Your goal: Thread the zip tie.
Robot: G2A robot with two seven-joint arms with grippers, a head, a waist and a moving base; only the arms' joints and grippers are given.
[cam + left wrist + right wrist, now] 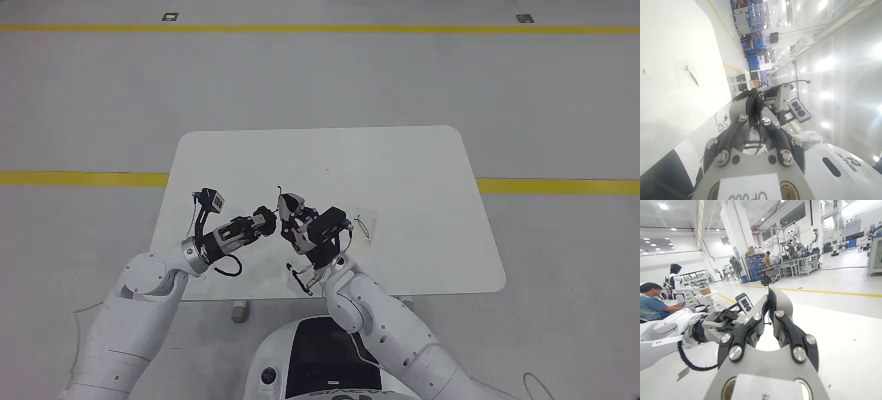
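Observation:
Above the front left part of the white table [400,170], my two grippers meet tip to tip. My right gripper [288,208] [769,292] is shut on a thin black zip tie [769,286]. The tie's strap runs between the pads, and its far end [278,192] sticks up past the fingertips. My left gripper [268,222] [752,96] is also shut, with a black strap [759,121] pinched between its pads and bunched at the tips. Whether this is the same zip tie I cannot tell. The point where the two grippers meet is hidden by the fingers.
A clear bag with another black zip tie [362,226] [693,77] lies flat on the table just right of the grippers. The table's far half and right side are bare. Its front edge is close under both arms.

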